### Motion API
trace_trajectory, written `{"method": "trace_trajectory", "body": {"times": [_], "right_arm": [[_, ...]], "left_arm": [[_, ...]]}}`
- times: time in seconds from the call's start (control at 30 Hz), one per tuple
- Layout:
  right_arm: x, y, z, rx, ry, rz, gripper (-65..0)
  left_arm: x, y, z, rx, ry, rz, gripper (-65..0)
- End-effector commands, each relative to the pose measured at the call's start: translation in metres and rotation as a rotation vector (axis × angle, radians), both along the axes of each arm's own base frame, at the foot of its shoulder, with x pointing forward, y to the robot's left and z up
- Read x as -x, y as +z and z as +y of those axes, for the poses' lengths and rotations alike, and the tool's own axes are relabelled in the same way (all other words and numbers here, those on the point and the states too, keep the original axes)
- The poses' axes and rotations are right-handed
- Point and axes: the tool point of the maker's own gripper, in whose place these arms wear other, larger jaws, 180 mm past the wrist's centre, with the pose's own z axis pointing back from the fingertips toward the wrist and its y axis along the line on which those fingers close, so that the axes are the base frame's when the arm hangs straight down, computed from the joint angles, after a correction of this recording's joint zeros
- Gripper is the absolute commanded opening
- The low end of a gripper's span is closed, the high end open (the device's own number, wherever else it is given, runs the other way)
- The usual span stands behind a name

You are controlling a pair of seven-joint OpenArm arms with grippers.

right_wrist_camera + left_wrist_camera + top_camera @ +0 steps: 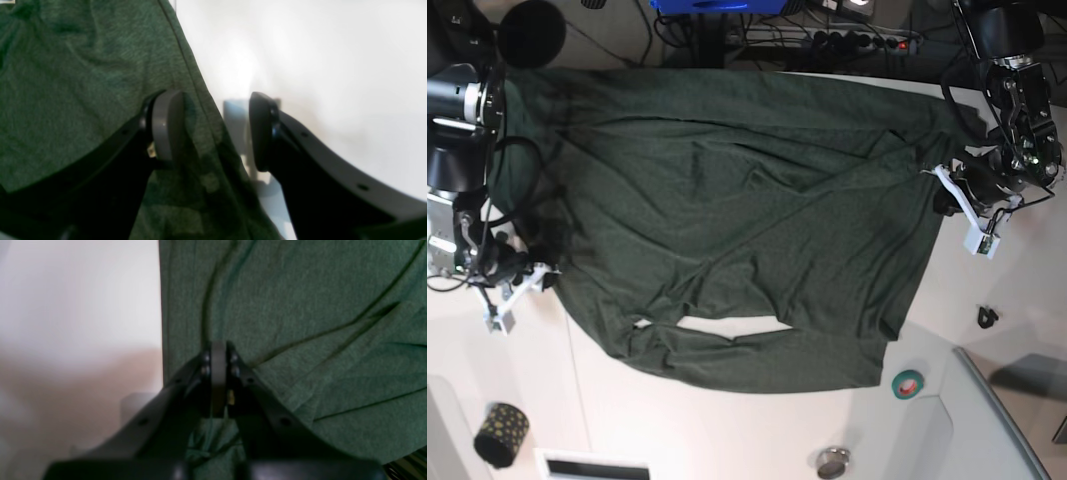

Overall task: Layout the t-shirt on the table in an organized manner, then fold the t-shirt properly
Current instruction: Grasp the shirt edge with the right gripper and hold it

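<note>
Cloth covers most of the table (pixel 727 440): the t-shirt (pixel 727 220) lies spread out, dark green, creased in long diagonal folds, with a slit of white tabletop showing through near its 6 o'clock hem. Its edges reach from about 9 o'clock to 3 o'clock of the base view.

At 3 o'clock the left gripper (pixel 945 196) sits at the shirt's edge. In the left wrist view its jaws are pressed together (pixel 218 353) over the green fabric just inside the hem; whether any cloth is pinched between them cannot be told.

At 8 o'clock the right gripper (pixel 545 276) is at the opposite edge. In the right wrist view (pixel 217 130) its jaws stand apart, one pad over the cloth, the other over bare white table, with the shirt's hem running between them. It holds nothing.

Small things lie on the table toward 6 o'clock: a dotted black cup (pixel 501 433) at 7 o'clock, a round metal piece (pixel 832 462), a green tape roll (pixel 908 383) at 5 o'clock, and a small black clip (pixel 987 318) at 4 o'clock. Cables (pixel 827 35) run along the 12 o'clock side.
</note>
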Motion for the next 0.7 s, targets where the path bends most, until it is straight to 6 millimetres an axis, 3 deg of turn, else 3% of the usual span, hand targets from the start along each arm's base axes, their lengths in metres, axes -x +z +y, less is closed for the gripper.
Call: {"method": "trace_trajectory", "body": {"times": [0.0,0.4,0.67], "right_arm": [[-0.018,0.015,0.005,-0.011,0.005,-0.059,-35.0],[-0.033,0.030,0.011,-0.016,0.015,-0.105,-34.8],[-0.012,0.000,0.012,-0.048,-0.014,-0.045,-35.0]], "left_arm": [[-0.010,0.012,0.005,-0.009,-0.003,-0.045,-65.0],[-0.010,0.012,0.006,-0.008,-0.001,-0.045,-65.0],[-0.010,0.012,0.006,-0.008,-0.001,-0.045,-65.0]]}}
